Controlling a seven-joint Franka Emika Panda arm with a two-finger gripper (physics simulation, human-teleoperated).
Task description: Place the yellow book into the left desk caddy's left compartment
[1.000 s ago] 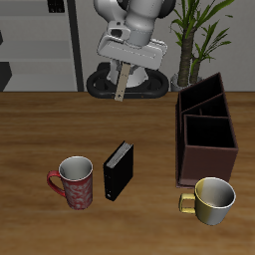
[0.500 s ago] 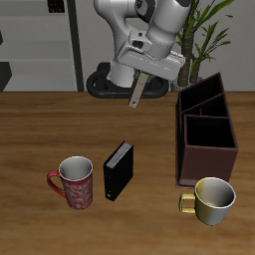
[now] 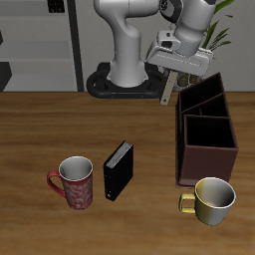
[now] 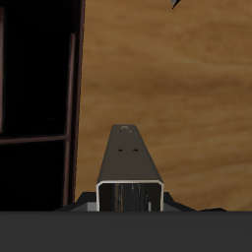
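Note:
My gripper [image 3: 170, 80] is shut on the yellow book [image 3: 167, 94], a thin grey-tan book that hangs below the fingers, slightly tilted, in the air at the back of the table. It is just beside the back end of the left desk caddy [image 3: 209, 159], a dark maroon box with inner dividers, and not over any compartment. In the wrist view the book [image 4: 128, 162] sticks out from the gripper over bare wood, with the caddy's wall [image 4: 71, 98] and dark compartments alongside it.
A thicker black book [image 3: 118, 169] stands upright mid-table. A red patterned mug [image 3: 75, 182] is beside it. A yellow mug [image 3: 211, 199] stands in front of the caddy near the table's front edge. A plant [image 3: 199, 35] stands behind the caddy.
The arm has swung across the back of the table with the book in its grip, from near the robot's base to right beside the caddy's back end.

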